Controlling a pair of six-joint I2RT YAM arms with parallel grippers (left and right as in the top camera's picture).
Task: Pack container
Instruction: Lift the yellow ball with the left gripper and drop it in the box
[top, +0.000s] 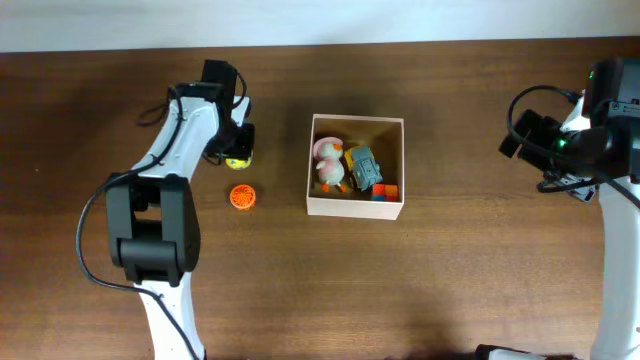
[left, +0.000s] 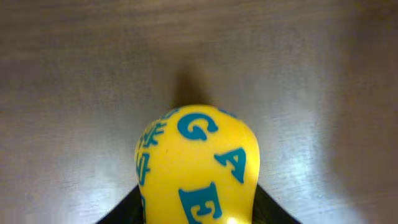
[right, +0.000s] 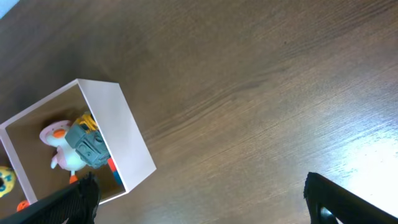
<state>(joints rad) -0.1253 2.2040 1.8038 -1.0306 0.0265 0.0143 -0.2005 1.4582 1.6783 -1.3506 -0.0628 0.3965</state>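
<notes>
Yellow toy: blue letters G, A, E legible; letters at left edge unreadable.

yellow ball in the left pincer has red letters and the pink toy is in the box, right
Not quite: the letters on the yellow ball are blue, not red, as the left wrist view shows. The rest holds: the ball is in the left pincer, and the pink toy is in the box.
</notes>
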